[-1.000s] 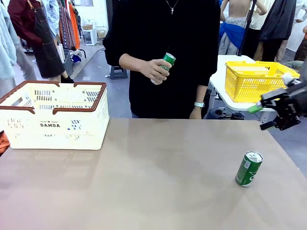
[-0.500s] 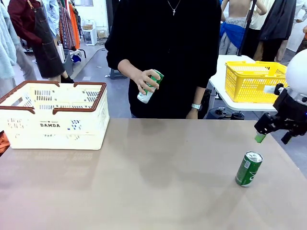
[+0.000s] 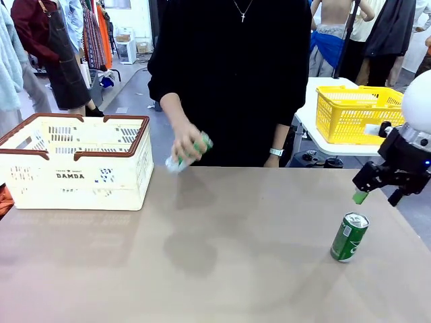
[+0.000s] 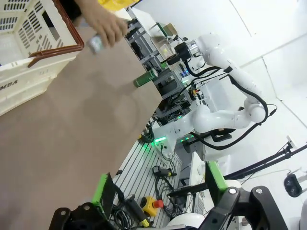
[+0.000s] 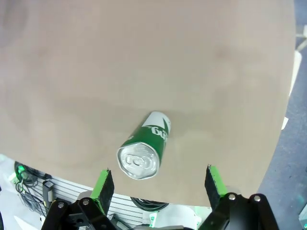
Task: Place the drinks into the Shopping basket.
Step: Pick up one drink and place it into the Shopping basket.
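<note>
A slim green can [image 3: 349, 236] of smooth metal, a cylinder with a dished silver top and pull tab, stands upright on the matte grey-brown worktop [image 3: 222, 269] near its right edge. White lettering runs down the can's side. The right pincer [image 3: 378, 197], black with green pads, hangs just above and beyond it, jaws spread wide and empty. In the right wrist view the can's top shows in the gap between the two fingers [image 5: 104, 184], touching neither.

Well apart, at the worktop's left, stands the large cream-white plastic Shopping basket [image 3: 74, 185]. It is boxy with slotted walls, a brown rim and brown handles, and "DAMDA" is printed on its side. Its left end is cut off by the picture's edge, and the near wall hides most of its floor.

At the far edge, between the Shopping basket and the green can, the person's hand [image 3: 183, 142] grips a second can [image 3: 174, 163] tilted over the worktop. Motion smears it: a green streak and a pale end show, the print is unreadable, and it is probably of the same kind.

The left pincer [image 4: 157, 171] stands wide and empty off the worktop's edge. A yellow mesh-sided plastic basket [image 3: 350, 118] sits on a white table behind, its right end hidden by the right arm.
</note>
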Controlling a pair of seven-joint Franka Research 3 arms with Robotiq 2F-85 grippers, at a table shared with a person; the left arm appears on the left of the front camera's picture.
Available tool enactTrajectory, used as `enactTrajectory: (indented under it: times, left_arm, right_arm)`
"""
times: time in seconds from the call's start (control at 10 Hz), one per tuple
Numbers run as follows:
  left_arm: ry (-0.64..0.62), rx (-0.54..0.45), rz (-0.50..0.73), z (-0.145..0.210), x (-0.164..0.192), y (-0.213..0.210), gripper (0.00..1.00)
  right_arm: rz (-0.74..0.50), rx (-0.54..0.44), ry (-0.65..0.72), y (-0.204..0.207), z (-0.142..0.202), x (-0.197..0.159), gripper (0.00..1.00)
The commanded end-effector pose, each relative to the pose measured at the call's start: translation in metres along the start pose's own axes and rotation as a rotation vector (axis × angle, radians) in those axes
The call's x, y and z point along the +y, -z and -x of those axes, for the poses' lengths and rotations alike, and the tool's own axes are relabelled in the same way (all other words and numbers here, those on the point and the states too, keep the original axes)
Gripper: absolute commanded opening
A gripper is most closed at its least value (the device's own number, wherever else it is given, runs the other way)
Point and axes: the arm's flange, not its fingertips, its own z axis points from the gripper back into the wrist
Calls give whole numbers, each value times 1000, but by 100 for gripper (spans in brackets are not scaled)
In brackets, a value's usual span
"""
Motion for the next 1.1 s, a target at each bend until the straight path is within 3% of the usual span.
enactTrajectory:
  times: [0.0,0.4,1.0]
  left_arm:
    - [5,-3,-8,2,-1,1,100]
    - [5,-3,-8,2,-1,1,100]
    - [5,-3,-8,2,-1,1,100]
  right_arm:
    - [75,17,18,10,6,23,100]
    - [210,99,54,52,-4,41,100]
    - [216,100,75,74,-3,46,100]
